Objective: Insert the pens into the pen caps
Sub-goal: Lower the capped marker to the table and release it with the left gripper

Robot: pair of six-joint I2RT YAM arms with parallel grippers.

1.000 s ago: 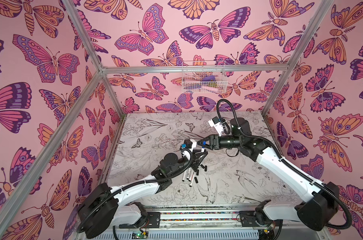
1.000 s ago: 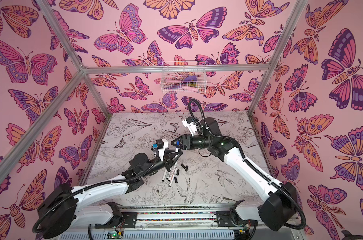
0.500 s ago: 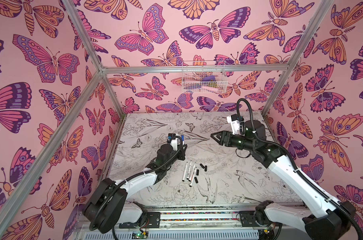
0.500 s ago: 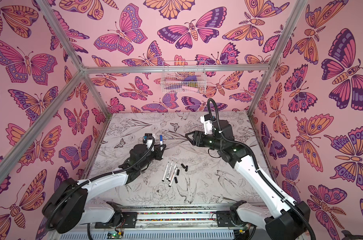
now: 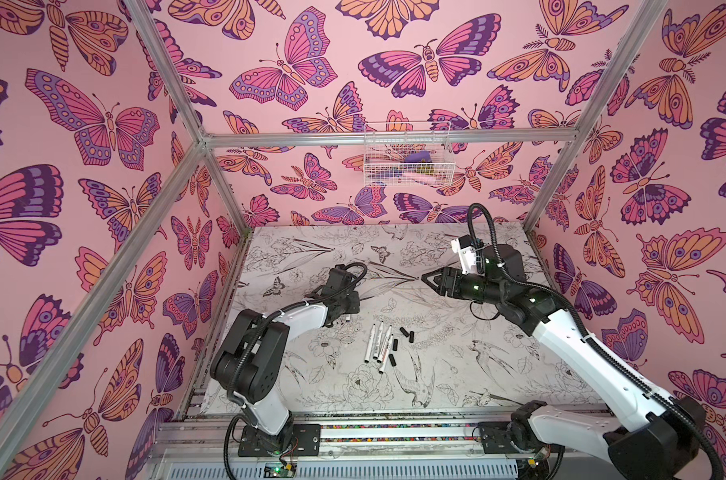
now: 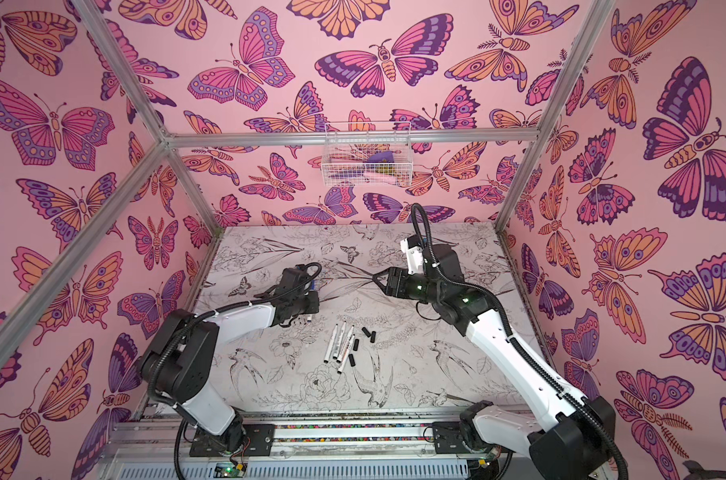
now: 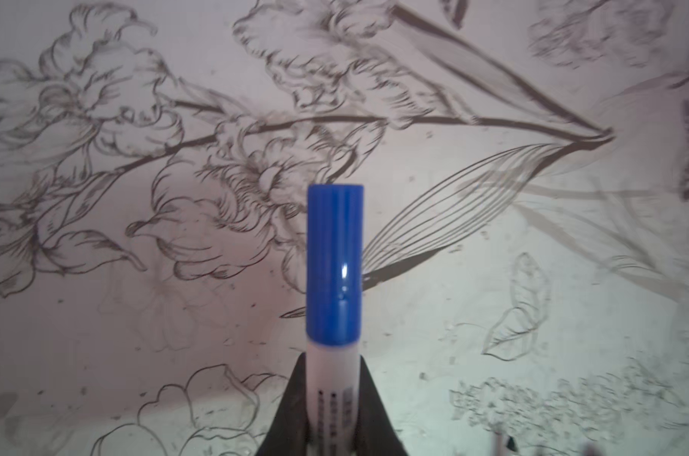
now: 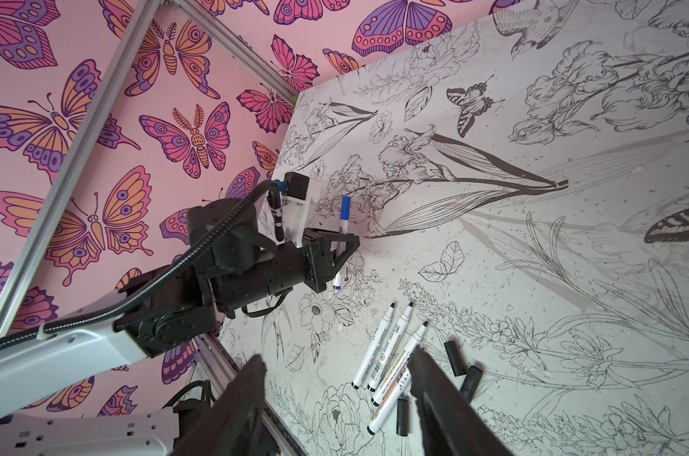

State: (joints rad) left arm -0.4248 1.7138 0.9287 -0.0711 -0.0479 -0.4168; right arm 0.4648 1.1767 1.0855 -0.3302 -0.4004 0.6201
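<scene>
Pens (image 5: 378, 347), four uncapped, lie bunched on the table (image 5: 457, 374) just beside the loose black caps (image 5: 407, 333), the fifth pen (image 7: 333, 389) wears its blue cap (image 7: 334, 262) pinched in the left gripper (image 7: 332, 357), the right gripper (image 8: 337, 355) hangs spread and empty, barrel print's unreadable tbh.
</scene>
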